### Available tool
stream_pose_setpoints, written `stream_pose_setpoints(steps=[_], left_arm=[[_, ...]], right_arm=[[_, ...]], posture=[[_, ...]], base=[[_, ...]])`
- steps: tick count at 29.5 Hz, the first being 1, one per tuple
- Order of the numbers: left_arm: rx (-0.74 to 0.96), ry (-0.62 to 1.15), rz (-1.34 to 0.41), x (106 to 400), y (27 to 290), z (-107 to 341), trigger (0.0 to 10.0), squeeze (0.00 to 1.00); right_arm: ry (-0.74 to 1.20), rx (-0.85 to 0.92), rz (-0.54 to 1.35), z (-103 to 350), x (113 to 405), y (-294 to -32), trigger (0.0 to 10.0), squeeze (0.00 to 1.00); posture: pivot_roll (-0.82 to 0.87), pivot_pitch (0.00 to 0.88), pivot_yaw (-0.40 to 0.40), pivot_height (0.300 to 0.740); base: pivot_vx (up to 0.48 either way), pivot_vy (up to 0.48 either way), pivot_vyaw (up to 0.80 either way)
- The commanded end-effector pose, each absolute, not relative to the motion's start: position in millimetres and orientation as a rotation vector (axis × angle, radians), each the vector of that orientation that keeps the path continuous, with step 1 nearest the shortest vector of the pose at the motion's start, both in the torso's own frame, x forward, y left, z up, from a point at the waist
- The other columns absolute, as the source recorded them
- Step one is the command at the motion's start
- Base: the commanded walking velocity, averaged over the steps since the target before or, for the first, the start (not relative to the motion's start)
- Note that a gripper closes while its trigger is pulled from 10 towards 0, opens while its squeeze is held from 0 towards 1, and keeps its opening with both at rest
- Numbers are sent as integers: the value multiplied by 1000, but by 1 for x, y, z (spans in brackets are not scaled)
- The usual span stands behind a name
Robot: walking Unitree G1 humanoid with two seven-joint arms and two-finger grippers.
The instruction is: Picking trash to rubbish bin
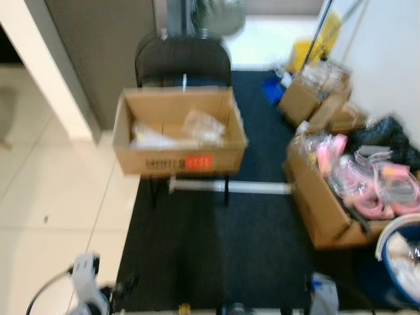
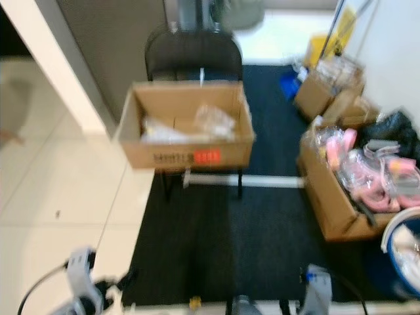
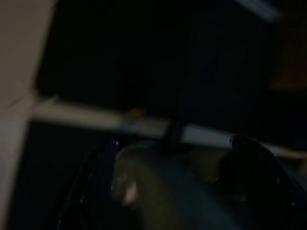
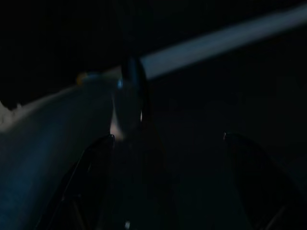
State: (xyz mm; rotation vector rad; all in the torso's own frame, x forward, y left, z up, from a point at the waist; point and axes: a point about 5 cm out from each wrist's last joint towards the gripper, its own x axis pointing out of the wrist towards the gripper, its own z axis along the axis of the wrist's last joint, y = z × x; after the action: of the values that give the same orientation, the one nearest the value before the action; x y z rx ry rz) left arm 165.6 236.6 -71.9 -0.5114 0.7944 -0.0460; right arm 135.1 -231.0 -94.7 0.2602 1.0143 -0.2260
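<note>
A cardboard box [image 1: 177, 157] with a red label rests on a black chair [image 1: 184, 62] ahead of me. Inside lie crumpled clear plastic [image 1: 203, 126] and a white wrapper [image 1: 154, 138]. A blue bin [image 1: 401, 231] with a white liner stands at the lower right edge. My left arm [image 1: 85, 282] and right arm [image 1: 325, 292] hang low at the bottom, far from the box. In the dark wrist views my left gripper [image 3: 173, 141] and right gripper [image 4: 168, 136] each have their fingers spread apart with nothing held between them.
A dark carpet [image 1: 230, 236] runs from me to the chair, with pale floor tiles [image 1: 52, 197] to the left. Open cardboard boxes [image 1: 328, 203] of pink packaged items line the right side, with more boxes [image 1: 315, 95] behind. A white pillar [image 1: 49, 72] stands at the left.
</note>
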Motion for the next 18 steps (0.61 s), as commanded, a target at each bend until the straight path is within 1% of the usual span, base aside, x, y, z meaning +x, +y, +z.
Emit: stream_pose_setpoints(steps=[1,3,4,5,8,9,10,11,12,13,16,17,18], left_arm=[[-482,841,15,157,237,-78,10000,0],[-480,890,79,145,236,-85,10000,0],[-480,890,79,145,236,-85,10000,0],[-476,912,93,140,234,-88,10000,0],[-442,955,92,133,229,-92,10000,0],[-380,988,74,130,227,-94,10000,0],[-283,1037,34,126,224,-97,10000,0],[-283,1037,34,126,224,-97,10000,0],[-135,1092,-39,122,218,-100,10000,0],[-135,1092,-39,122,218,-100,10000,0],[-23,1135,-93,118,215,-103,10000,0],[-23,1135,-93,118,215,-103,10000,0],[18,1148,-124,117,214,-103,10000,0]], right_arm=[[1045,247,-245,-97,127,-233,10000,0],[1086,237,-254,-101,117,-233,10000,0],[1086,237,-254,-101,117,-233,10000,0],[1116,219,-252,-103,110,-233,10000,0],[1157,182,-244,-105,103,-234,10000,0],[1169,167,-238,-105,101,-234,10000,0],[1177,147,-228,-105,101,-235,10000,0],[1177,147,-228,-105,101,-235,10000,0],[1185,125,-217,-105,101,-235,10000,0],[1185,125,-217,-105,101,-235,10000,0],[1183,111,-211,-105,104,-235,10000,0],[1183,111,-211,-105,104,-235,10000,0],[1183,105,-205,-105,105,-235,10000,0]], posture=[[-1,130,25,740],[-11,122,22,740],[-11,122,22,740],[-26,115,19,740],[-34,113,18,740],[-37,111,16,740],[-37,111,16,740],[-37,111,16,740],[-42,115,17,740],[-42,115,17,740],[-46,120,19,740],[-46,120,19,740],[-46,120,19,740]], base=[[0,0,0],[0,0,0],[0,0,0],[0,0,0],[0,0,-781],[0,0,-781],[0,0,-781],[0,0,-781],[0,0,-781],[0,0,-781],[0,0,-781],[0,0,-781],[0,0,-781]])
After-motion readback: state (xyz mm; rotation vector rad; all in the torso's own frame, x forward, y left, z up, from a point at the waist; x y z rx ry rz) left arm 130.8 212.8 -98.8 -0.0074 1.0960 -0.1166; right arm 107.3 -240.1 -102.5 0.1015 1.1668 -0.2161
